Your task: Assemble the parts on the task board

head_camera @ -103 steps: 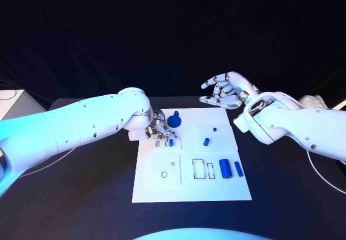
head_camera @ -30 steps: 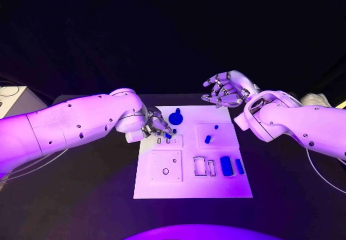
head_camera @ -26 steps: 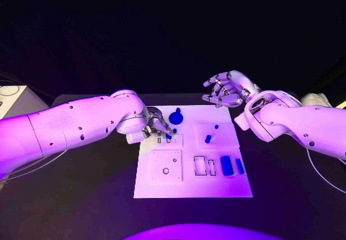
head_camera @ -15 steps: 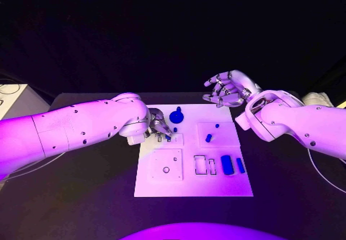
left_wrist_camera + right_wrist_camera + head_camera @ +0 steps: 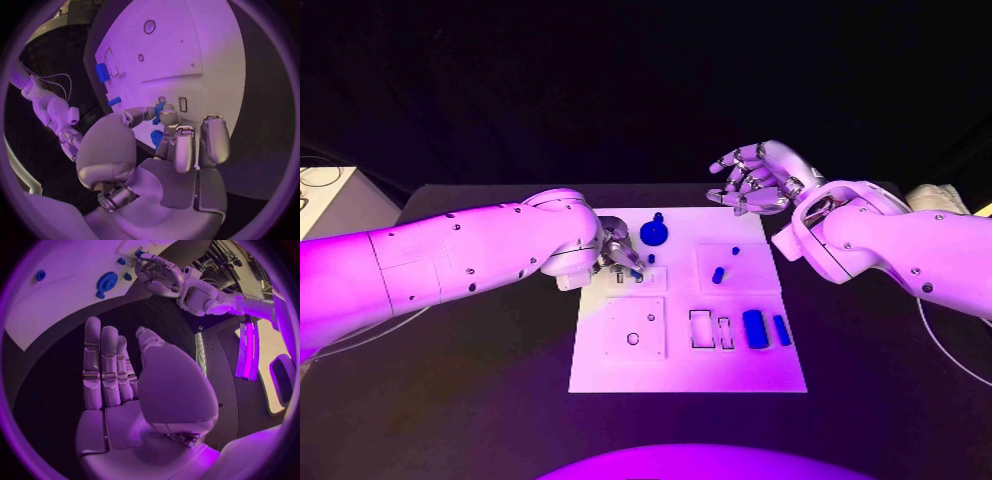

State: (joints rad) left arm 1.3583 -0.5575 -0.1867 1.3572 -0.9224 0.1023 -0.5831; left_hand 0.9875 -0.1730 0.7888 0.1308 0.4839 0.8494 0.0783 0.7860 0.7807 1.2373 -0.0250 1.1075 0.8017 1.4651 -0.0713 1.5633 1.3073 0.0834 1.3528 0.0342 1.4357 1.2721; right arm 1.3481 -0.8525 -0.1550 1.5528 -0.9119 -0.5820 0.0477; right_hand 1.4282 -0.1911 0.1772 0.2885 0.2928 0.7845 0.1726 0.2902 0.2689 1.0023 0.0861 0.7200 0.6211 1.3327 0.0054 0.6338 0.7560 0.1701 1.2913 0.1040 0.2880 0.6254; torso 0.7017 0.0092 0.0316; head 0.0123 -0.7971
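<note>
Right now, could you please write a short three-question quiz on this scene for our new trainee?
1. True or false: the right hand holds a blue part.
2. Which hand pinches a small blue part over the task board? A) left B) right
3. Fill in: the round blue part lies at the board's ___ edge.

Key: 1 false, it holds nothing. 2 A, the left hand. 3 far.

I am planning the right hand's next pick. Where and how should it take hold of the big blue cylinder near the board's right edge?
Probably across the middle of the big blue cylinder, from above: it lies flat on the task board, its long sides exposed.
</note>
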